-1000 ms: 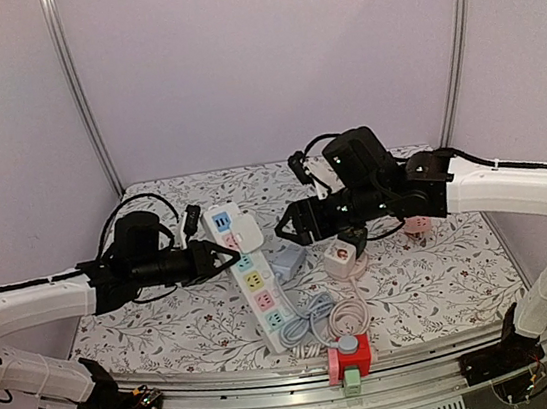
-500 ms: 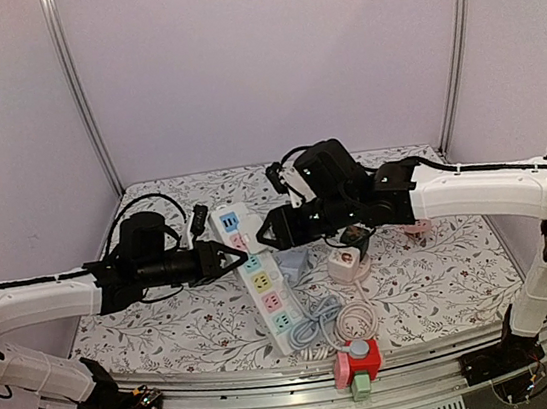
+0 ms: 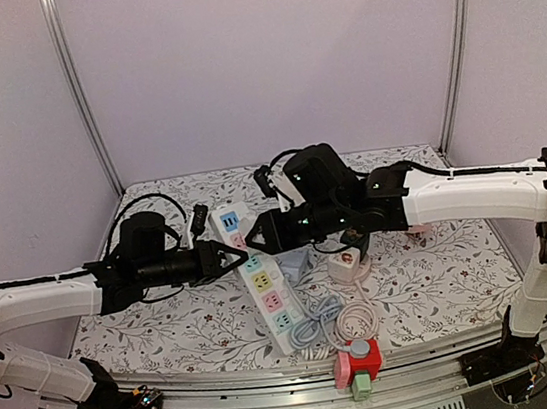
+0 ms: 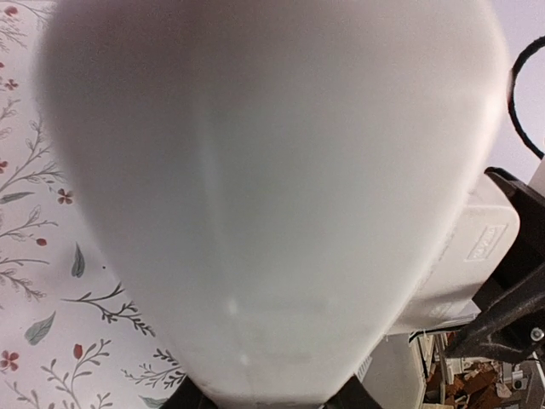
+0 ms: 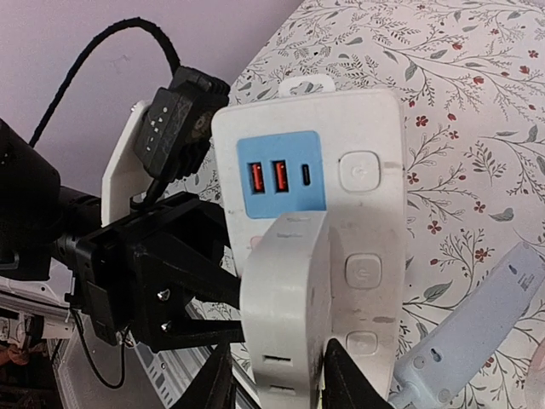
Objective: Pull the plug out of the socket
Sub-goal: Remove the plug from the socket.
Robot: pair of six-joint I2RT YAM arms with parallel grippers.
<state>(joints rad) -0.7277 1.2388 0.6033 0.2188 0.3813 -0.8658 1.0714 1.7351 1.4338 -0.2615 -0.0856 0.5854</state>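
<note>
Right wrist view shows the right pincer (image 5: 277,383) closing on the white plug (image 5: 285,298), still seated in the power strip (image 5: 366,128) that the left pincer (image 3: 231,261) clamps above the worktop (image 3: 434,274); the pull itself remains.

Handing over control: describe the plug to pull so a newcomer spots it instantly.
Above the flowered table the left gripper holds a white power strip with coloured sockets. Beside its blue USB panel sits a rounded white plug block, the only thing standing up from the strip, between the fingers of the right gripper.
</note>
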